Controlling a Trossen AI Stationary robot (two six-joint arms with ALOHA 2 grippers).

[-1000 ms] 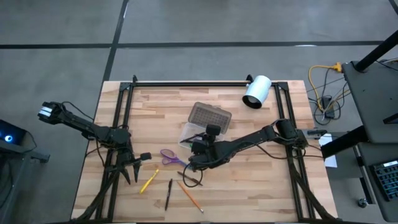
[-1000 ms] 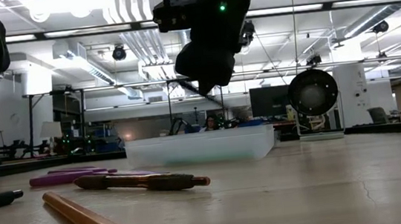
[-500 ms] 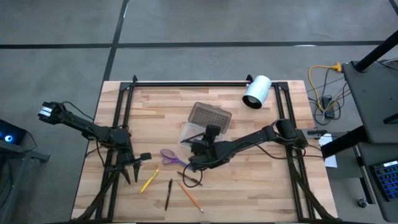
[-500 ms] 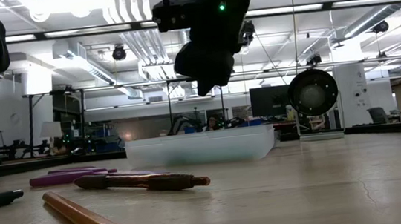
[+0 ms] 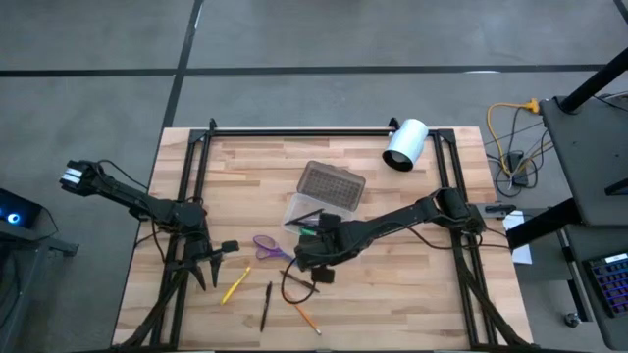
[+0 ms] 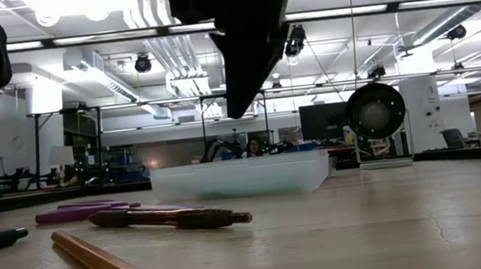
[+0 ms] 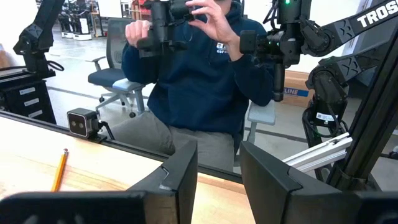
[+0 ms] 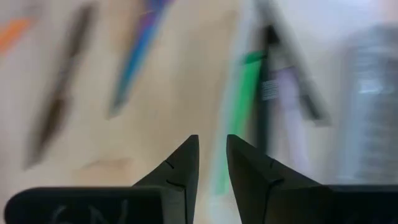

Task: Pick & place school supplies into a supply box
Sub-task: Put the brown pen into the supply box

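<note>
My right gripper (image 5: 306, 260) hangs open above the table, just near-side of the clear supply box (image 5: 306, 210), whose grey dotted lid (image 5: 332, 183) lies open behind it. It holds nothing (image 8: 211, 146). Its wrist view shows a green pen (image 8: 239, 112) beside darker pens near the box. On the wood lie purple scissors (image 5: 267, 245), a brown pen (image 6: 169, 218), a yellow pen (image 5: 234, 286), a black pen (image 5: 265, 305) and an orange pencil (image 5: 305, 317). My left gripper (image 5: 211, 270) waits open at the table's left.
A white cylinder (image 5: 405, 144) lies at the far right of the table. A black frame (image 5: 294, 130) runs along the far edge and down both sides. A person (image 7: 205, 74) sits beyond the table in the left wrist view. Bare wood lies right of the box.
My right gripper has moved from over the box's near end toward the table's near edge and tipped. It now looms larger and closer in the low view. The pens, the pencil and the scissors on the table have stayed put.
</note>
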